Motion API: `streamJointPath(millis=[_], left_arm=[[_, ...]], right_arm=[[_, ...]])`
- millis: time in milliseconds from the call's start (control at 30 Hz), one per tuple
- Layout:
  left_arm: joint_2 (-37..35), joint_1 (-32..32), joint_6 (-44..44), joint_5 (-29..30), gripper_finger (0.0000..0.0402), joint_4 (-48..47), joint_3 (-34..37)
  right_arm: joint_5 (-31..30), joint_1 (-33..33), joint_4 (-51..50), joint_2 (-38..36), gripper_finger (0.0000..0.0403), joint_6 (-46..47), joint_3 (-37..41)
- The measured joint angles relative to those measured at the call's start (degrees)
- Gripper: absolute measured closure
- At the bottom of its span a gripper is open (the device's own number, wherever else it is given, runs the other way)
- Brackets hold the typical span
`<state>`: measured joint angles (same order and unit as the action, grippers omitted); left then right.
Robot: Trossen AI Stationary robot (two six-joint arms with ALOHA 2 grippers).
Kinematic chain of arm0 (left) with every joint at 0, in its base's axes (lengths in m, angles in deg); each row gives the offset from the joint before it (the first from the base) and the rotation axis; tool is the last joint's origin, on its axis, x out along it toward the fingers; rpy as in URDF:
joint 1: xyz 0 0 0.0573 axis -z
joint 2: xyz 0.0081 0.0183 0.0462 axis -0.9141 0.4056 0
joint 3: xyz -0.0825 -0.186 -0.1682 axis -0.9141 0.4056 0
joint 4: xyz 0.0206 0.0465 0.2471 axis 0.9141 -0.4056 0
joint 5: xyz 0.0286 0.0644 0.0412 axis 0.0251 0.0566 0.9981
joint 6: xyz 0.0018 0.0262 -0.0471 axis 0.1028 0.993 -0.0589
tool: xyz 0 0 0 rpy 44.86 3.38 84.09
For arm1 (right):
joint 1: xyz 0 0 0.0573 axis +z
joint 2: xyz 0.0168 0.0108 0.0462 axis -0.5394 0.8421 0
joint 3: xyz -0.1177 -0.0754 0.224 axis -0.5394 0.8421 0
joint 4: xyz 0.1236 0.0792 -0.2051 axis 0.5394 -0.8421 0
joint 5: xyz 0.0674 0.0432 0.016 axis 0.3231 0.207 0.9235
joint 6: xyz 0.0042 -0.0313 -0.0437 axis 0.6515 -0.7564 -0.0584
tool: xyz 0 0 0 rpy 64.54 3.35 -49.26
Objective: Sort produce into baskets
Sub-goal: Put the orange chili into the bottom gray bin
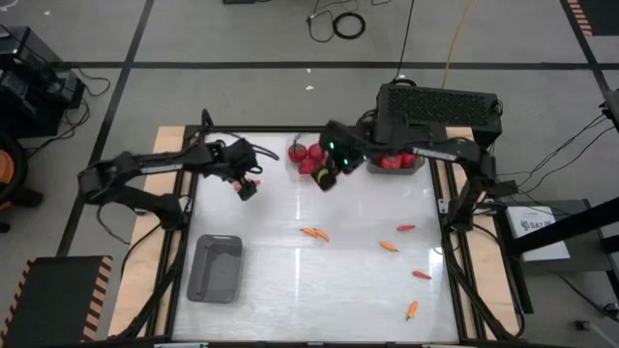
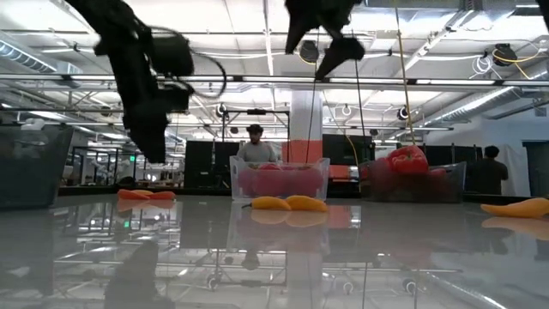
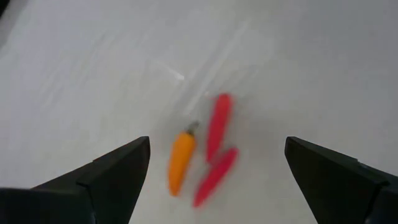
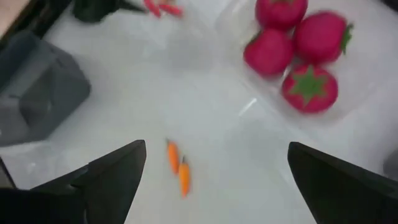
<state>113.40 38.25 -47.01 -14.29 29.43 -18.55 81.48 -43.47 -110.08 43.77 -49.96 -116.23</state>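
My left gripper (image 1: 247,186) hangs open above the table's far left, over one orange pepper (image 3: 181,159) and two red peppers (image 3: 217,121) lying on the white table. My right gripper (image 1: 326,177) hangs open near the far middle, beside a clear tray of red tomatoes (image 1: 307,159) (image 4: 292,56). A tray of red bell peppers stands to its right. Two orange peppers (image 1: 314,233) (image 4: 177,165) lie mid-table. More peppers (image 1: 405,228) (image 1: 422,275) lie to the right. A grey tray (image 1: 215,268) stands at the near left with nothing showing in it.
A big black box (image 1: 440,106) stands at the far right behind the tomato and bell pepper trays. Wooden rails (image 1: 145,261) run along the table's left and right sides. People stand in the room beyond the table (image 2: 256,146).
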Motion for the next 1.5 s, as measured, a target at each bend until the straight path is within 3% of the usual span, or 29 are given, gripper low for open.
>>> streamJointPath(millis=[233, 733, 933, 1333, 1500], left_arm=[[9.61, -1.56, 4.59, 0.45, 0.0042, 8.09, 0.00], [17.10, -0.80, 6.29, -3.69, 0.0108, 9.93, -0.17], [17.17, -0.73, 6.04, -4.05, 0.0172, 10.22, -0.13], [17.11, -0.71, 5.08, -1.66, 0.0358, 13.16, 0.00], [15.96, -0.80, 5.56, -1.34, 0.0387, 13.51, 0.11]], right_arm=[[-11.00, 9.84, -9.20, -1.98, 0.0019, 11.85, 0.00], [-12.48, 15.58, -12.03, -1.95, 0.0019, 20.96, 0.02], [-12.48, 15.84, -12.05, -1.95, 0.0019, 20.96, 0.02], [-12.51, 18.00, -10.25, -1.93, 0.0019, 20.92, 0.04], [-12.53, 19.94, -10.19, -1.93, 0.0019, 22.17, 0.04]])
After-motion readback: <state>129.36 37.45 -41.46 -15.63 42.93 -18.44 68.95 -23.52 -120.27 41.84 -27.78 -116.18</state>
